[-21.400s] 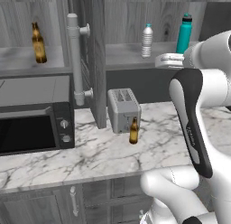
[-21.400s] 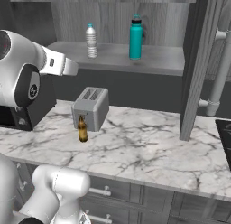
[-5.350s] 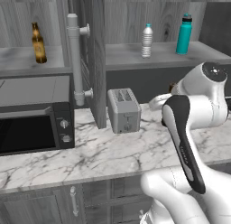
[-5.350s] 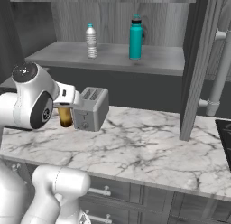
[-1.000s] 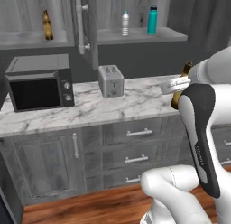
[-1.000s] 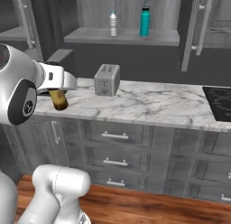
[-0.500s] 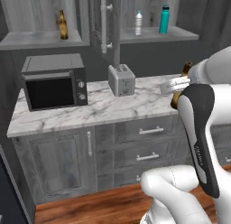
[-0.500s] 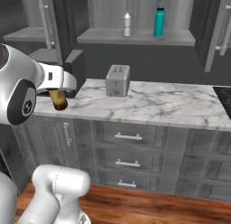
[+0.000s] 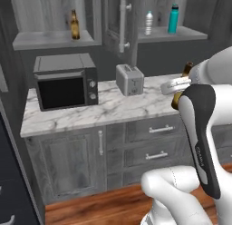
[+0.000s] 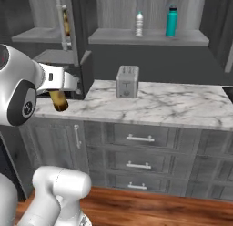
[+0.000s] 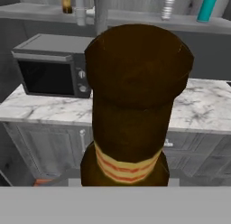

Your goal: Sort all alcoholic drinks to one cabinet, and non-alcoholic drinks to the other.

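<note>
The gripper (image 9: 177,93) is clamped on a beer bottle (image 11: 135,105), carried well back from the counter (image 9: 108,108), likely bound for the left cabinet (image 9: 50,38) where the other beer (image 9: 74,25) stands; the flask (image 9: 173,19) and water bottle (image 9: 148,23) share the right shelf (image 10: 150,37).

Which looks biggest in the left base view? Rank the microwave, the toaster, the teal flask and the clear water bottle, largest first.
1. Microwave, clearly largest.
2. Toaster.
3. Teal flask.
4. Clear water bottle, slightly shorter and slimmer than the flask.

The flask and bottle stand on the same shelf, farther back than the toaster, so distance shrinks them somewhat.
</note>
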Controlling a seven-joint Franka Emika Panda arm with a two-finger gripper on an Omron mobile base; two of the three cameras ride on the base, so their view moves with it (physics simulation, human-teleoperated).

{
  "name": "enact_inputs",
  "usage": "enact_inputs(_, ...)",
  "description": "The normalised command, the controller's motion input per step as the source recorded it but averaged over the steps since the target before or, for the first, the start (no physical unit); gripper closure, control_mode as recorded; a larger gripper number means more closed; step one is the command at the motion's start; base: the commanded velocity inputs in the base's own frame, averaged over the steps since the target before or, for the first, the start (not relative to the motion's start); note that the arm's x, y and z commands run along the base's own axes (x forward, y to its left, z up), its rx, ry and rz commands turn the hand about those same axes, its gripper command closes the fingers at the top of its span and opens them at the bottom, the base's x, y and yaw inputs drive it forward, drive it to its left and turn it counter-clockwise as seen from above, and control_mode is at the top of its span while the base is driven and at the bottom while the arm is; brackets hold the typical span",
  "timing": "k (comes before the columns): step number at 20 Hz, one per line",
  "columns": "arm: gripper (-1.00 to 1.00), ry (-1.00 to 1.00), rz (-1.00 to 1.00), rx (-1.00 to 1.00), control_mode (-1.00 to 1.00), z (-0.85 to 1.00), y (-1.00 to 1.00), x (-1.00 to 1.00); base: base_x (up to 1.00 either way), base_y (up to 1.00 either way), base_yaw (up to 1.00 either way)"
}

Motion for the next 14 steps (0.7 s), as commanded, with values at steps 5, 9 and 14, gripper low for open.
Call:
enact_inputs(5,1.00,0.00,0.00,0.00,1.00,0.00,0.00,0.00,0.05,0.48,-0.06)
enact_inputs(9,1.00,0.00,0.00,0.00,1.00,0.00,0.00,0.00,0.14,0.51,-0.05)
enact_inputs(14,1.00,0.00,0.00,0.00,1.00,0.00,0.00,0.00,0.32,0.42,-0.06)
